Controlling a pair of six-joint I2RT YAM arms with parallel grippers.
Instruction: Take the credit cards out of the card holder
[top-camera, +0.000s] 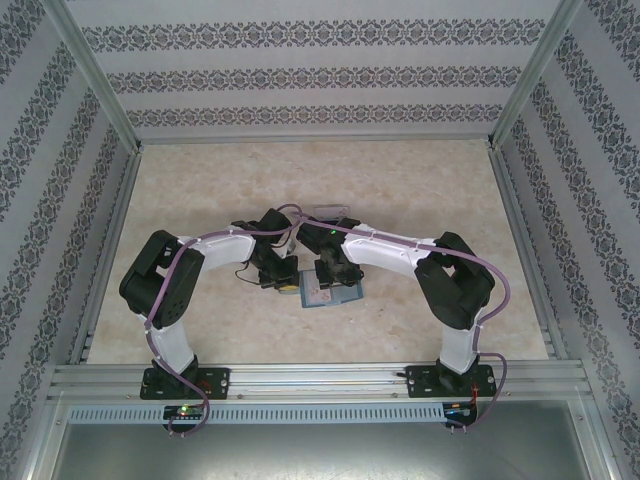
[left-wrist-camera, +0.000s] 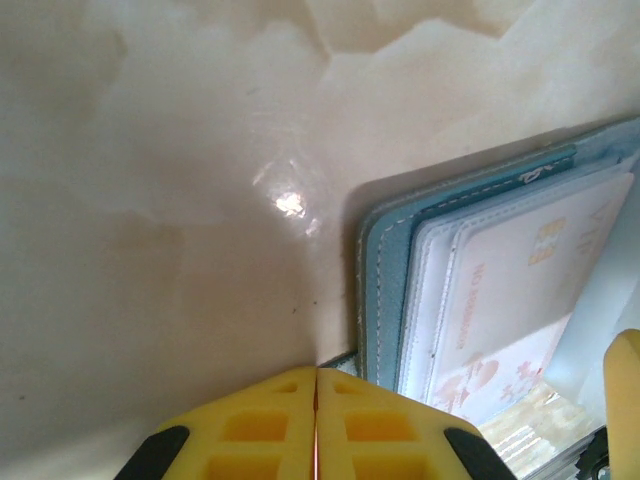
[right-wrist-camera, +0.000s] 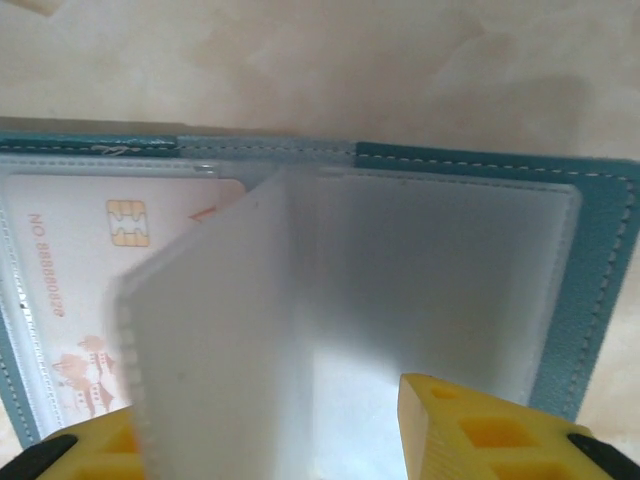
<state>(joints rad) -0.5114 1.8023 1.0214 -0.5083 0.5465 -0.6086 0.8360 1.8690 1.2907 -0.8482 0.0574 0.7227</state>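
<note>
Both hands are meeting over the open card holder (top-camera: 345, 293), which is lying mid-counter (top-camera: 200, 200).

The teal card holder is lying spread flat. The left hand (left-wrist-camera: 316, 425) is sitting just beside the holder's outer edge with its yellow fingers pressed together, gripping nothing. The right hand (right-wrist-camera: 265, 430) is hovering over the holder's inner pockets with its fingers spread, and a clear sleeve (right-wrist-camera: 210, 350) is standing up between them. A pale credit card (right-wrist-camera: 90, 270) with a gold chip is sitting inside the holder's pocket, beside that sleeve.
</note>
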